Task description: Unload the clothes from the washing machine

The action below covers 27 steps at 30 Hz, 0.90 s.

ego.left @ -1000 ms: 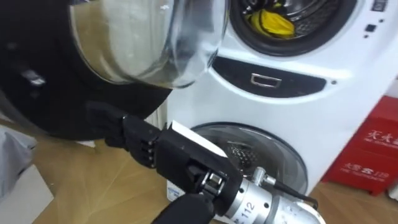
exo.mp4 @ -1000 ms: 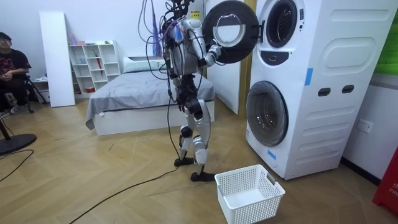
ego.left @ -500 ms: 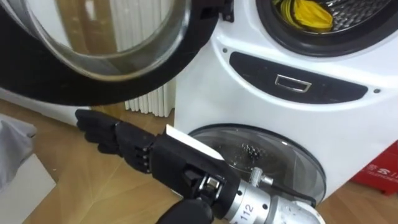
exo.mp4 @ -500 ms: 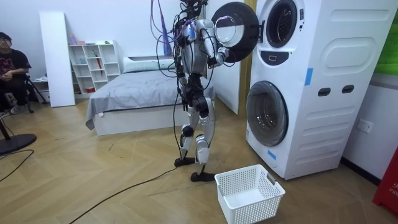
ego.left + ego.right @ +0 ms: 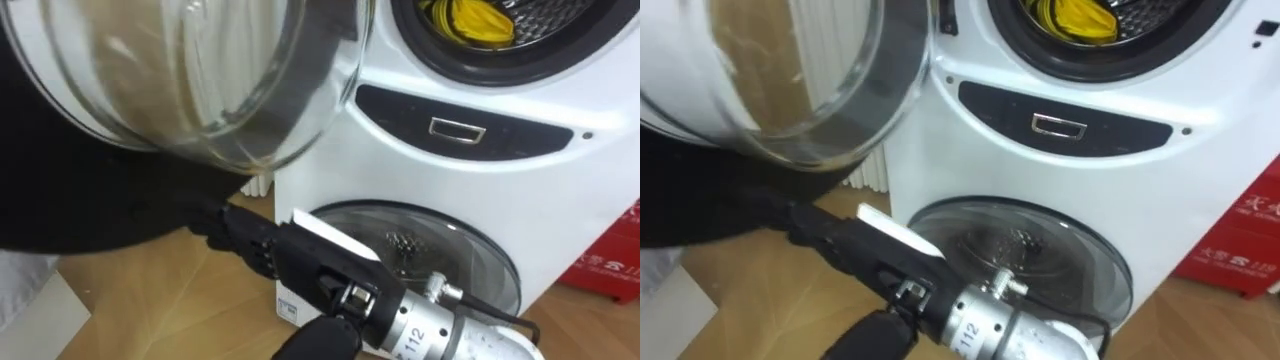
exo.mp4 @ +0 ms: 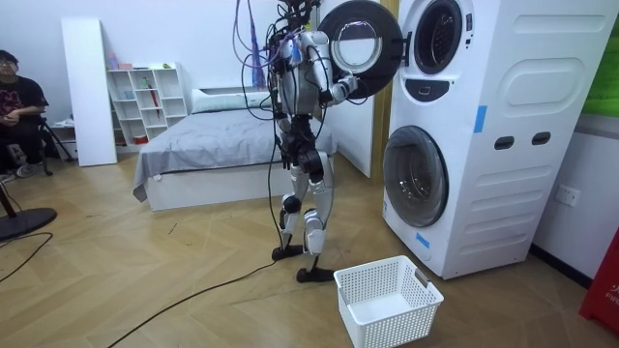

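Right hand (image 5: 268, 246), its grip hidden, has slipped under the round black glass door (image 5: 200, 90), leaving the yellow clothes (image 5: 470, 18) inside reachable.

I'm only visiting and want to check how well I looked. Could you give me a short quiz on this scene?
1. True or false: the door of the upper machine is closed.
2. What colour is the cloth lying inside that machine? A red, B yellow, C blue.
3. In the room view, what stands on the floor beside the robot's feet?

Key: 1 false, it stands open. 2 B. 3 a white basket.
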Available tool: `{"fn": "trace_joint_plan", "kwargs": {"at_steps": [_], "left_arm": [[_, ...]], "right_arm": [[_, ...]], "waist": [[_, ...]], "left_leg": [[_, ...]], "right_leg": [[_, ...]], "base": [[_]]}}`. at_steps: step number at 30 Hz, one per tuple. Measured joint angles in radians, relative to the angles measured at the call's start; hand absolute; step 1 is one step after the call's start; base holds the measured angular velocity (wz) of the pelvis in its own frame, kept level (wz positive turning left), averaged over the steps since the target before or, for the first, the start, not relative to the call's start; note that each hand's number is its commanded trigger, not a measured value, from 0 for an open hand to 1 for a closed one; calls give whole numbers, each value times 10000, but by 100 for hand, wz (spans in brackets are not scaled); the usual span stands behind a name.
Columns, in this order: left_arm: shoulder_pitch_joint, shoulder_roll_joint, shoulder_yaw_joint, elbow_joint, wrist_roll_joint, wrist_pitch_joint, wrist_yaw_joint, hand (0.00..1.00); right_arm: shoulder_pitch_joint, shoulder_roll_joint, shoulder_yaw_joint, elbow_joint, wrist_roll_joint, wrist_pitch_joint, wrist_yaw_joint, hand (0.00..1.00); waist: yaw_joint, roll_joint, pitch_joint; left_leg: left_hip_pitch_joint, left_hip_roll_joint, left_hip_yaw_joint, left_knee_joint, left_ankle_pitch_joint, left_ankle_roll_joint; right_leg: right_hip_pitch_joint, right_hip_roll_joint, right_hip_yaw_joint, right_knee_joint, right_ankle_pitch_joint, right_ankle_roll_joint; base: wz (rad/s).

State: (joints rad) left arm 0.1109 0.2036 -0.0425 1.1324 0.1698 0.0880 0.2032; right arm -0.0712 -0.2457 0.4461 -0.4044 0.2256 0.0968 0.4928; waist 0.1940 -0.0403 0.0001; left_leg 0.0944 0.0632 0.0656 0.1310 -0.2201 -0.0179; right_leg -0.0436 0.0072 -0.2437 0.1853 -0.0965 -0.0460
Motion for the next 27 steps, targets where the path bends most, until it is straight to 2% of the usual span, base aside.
{"fn": "trace_joint_plan", "kwargs": {"at_steps": [2,6,13,17,20,27], "left_arm": [[0,1,2,0,1,-1,59,0],[0,-1,1,1,-3,-4,114,0],[50,0,-2,185,-15,-30,135,0],[124,-1,-1,238,-15,-28,132,0],[181,-1,-1,262,-11,-10,125,0],[183,-48,214,258,0,-2,112,0]], "right_arm": [[9,0,0,-1,-1,16,127,0],[40,4,0,-3,-8,17,138,0],[184,33,-201,-16,-149,32,136,0],[880,37,-723,-17,-261,32,59,0],[1258,29,-796,-17,-354,54,-36,0],[1336,-25,-915,-7,-970,102,-32,0]], "waist": [[3,-32,-49],[-10,-61,-66],[-297,-64,-51],[-384,-74,-31],[-513,-85,6],[-559,-97,15]], "left_leg": [[39,-4,52,19,1,-1],[69,-26,83,38,2,2],[109,-30,165,21,1,4],[198,-35,204,-31,-3,12],[201,-36,287,-31,-8,19],[215,-22,427,-34,-47,53]], "right_leg": [[14,5,65,15,2,-4],[33,-8,102,24,6,-2],[4,16,213,13,-1,15],[52,20,253,5,-24,51],[46,15,274,4,-29,59],[7,74,487,-2,-26,62]], "base": [[-7],[-1],[-3],[-2],[-3],[-6]]}}
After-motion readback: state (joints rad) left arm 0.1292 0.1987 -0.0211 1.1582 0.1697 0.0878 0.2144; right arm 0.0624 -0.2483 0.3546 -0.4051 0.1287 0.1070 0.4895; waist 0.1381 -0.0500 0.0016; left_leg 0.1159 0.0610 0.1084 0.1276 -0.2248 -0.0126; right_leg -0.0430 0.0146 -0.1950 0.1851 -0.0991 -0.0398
